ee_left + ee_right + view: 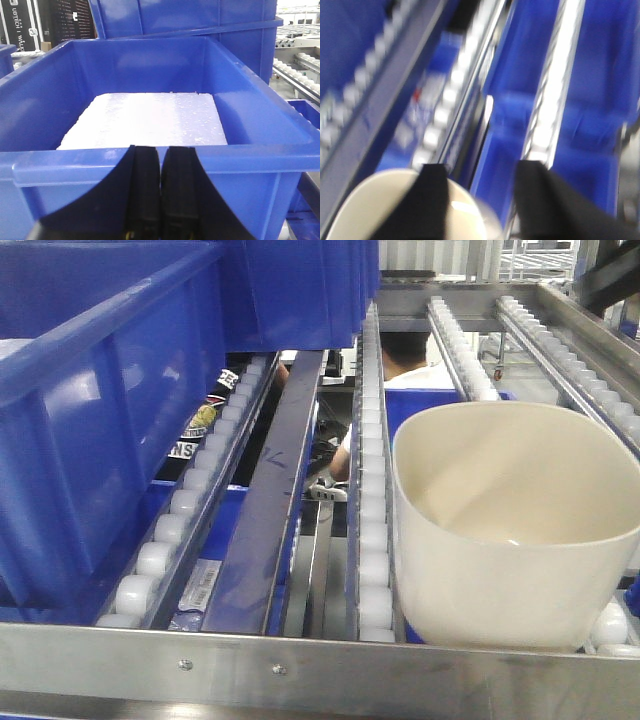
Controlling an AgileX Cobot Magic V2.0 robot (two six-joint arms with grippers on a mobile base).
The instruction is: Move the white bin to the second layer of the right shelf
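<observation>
Cream-white glossy plastic tub (510, 530) sits upright on steel roller-rail shelf tier (375, 540), just behind its flat front lip. Right gripper (480, 175): fingers spread wide, tub rim under the left finger. Left gripper (160, 165): fingers pressed together, empty, w/ blue rectangular plastic crate (150, 160) holding a white foam slab (145, 120) just beyond the tips.

i see white bin (505, 540) | cream, glossy, upright, empty | resting on roller rails of right shelf second layer (300, 668) | near front lip

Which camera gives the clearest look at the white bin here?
The exterior front-facing view: the white bin shows almost whole, empty, sitting on the roller rails. The right wrist view catches only a blurred piece of its rim beside the right gripper. The left wrist view misses it.
</observation>
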